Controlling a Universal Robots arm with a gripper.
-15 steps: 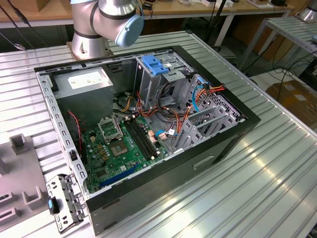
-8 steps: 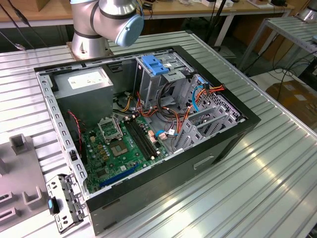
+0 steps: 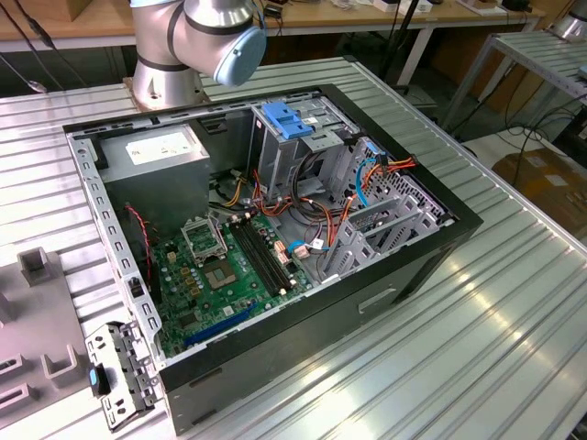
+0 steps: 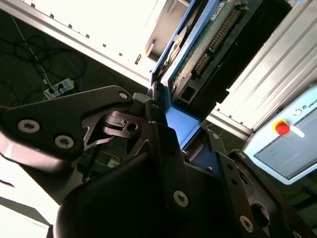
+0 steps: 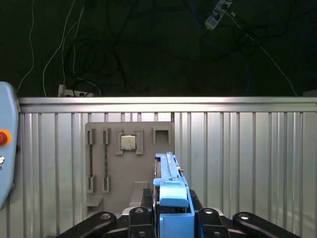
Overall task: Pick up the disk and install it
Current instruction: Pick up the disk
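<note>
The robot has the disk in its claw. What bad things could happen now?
1. The gripper holds just one end of the disk, which stands on edge. If the hold slips, the disk could drop onto the table, maybe near the tray with the chip.
2. Orange and blue cables crowd beside the drive cage in the computer case. They might snag the disk or get pinched.

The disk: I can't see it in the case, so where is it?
In the first wrist view the disk stands on edge between the gripper's fingers, over the ribbed table.
</note>
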